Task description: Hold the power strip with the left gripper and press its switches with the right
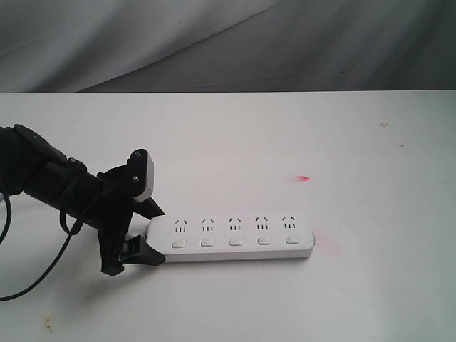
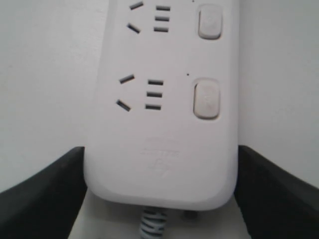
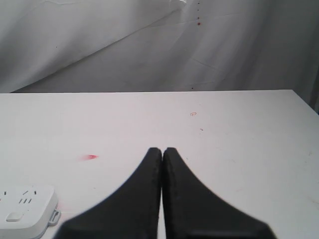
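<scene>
Your left gripper [image 1: 152, 234] clamps its jaws on the power strip [image 1: 242, 239] at its cable end; your right gripper [image 3: 162, 150] hovers over the desk [image 3: 239, 129], jaws pressed together.

White power strip [image 1: 235, 237] flat, five switches [image 1: 235, 242], left hand [image 1: 155, 236] gripping end

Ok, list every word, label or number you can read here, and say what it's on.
None can be read.
On the power strip, at its cable end: faint embossed lines in the left wrist view, too blurred to read.
On the switches: no readable sign.
</scene>
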You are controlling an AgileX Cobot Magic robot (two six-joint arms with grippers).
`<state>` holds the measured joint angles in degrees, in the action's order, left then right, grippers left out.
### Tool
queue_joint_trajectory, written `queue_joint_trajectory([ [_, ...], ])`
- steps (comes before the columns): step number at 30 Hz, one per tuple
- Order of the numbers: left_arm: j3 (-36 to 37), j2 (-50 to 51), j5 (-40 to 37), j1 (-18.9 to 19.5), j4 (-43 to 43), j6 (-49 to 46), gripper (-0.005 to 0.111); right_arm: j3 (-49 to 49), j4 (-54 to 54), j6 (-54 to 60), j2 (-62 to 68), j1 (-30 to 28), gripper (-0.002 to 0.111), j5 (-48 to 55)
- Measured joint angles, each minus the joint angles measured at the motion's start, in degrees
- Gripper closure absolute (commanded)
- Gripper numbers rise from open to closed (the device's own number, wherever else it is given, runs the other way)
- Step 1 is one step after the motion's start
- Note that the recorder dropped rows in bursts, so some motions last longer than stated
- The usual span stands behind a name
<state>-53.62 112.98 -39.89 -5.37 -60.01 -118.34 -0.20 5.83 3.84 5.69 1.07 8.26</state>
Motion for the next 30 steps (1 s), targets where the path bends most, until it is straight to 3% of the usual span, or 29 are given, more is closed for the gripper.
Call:
queue_joint_trajectory([
  [27,0.00,0.00,0.00,0.00,0.00,-0.10,0.039,0.00,0.55,0.00,0.00,0.00,0.108,0.00],
  [30,0.00,0.00,0.00,0.00,0.00,-0.10,0.039,-1.62,1.71,0.00,0.00,0.00,0.108,3.47],
])
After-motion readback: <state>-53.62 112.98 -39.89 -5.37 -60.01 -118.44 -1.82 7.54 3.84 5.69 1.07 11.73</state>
